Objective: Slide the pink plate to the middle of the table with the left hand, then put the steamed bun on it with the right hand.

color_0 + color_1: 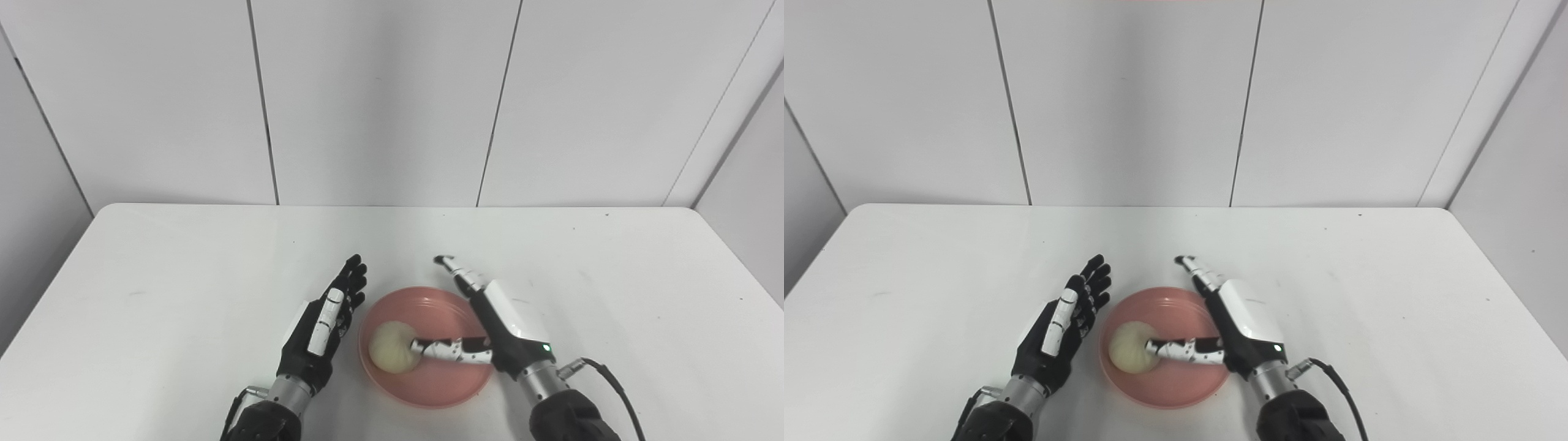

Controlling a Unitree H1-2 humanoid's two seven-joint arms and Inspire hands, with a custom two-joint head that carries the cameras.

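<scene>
I read the pink plate (pixel 429 349) as already near the table (pixel 184 263) middle, close to my edge, with the steamed bun (pixel 394 347) resting on its left half, so both steps look essentially done. Left robot hand (pixel 327 318) stands just beside the plate's left rim, fingers straight, holding nothing. Right robot hand (pixel 490 324) is spread open, thumb touching the bun; only withdrawal remains, I judge.

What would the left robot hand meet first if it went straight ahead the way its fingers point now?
Nothing, as far as the views show. The left robot hand points away up bare table, passing beside the pink plate, not over it. Beyond lies only the wall.
</scene>
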